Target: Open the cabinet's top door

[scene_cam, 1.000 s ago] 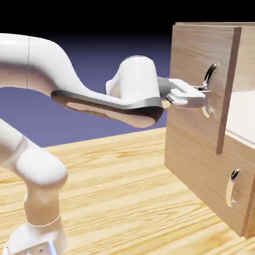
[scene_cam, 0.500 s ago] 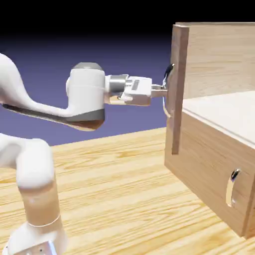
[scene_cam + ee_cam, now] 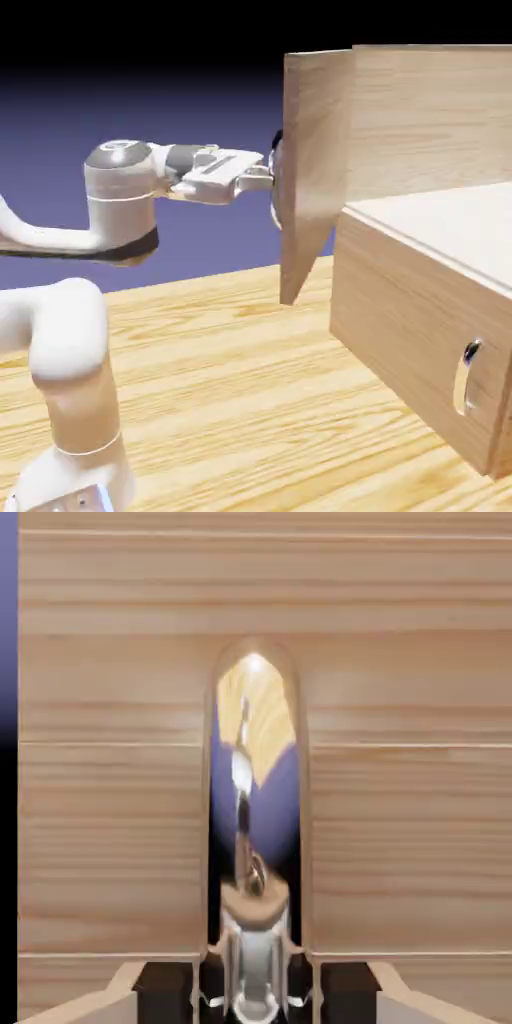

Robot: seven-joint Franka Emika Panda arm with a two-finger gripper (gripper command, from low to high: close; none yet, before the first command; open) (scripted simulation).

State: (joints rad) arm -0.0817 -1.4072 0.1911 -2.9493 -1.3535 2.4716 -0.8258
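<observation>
Pincer (image 3: 268,179) tips are shut on the curved silver handle (image 3: 276,208), just above the middle of the frame in the exterior view. In the hand view, the handle comes down to the tips at the bottom middle. The handle is on the top door (image 3: 312,170), on the side that faces the arm (image 3: 122,210).

The door stands well out from the cabinet (image 3: 415,300), near the top middle of the exterior view. I think it is open a good way, so most of the job looks done. The low door's handle (image 3: 467,378) is at the lower right. The tabletop (image 3: 200,400) fills much of the bottom of the frame.

What counts most now is how the door lies from the pincer. It is just to the right of the tips, and the handle's long way runs up and down. The side of the door that swings free is near the tips, and the side that seems to turn is past it, to the right, by the box. So if the door must open more, the pull should go in a round path about that far side, to the left and away from us. The hand should turn with the door. A straight tug could make the tips slip off the handle.
</observation>
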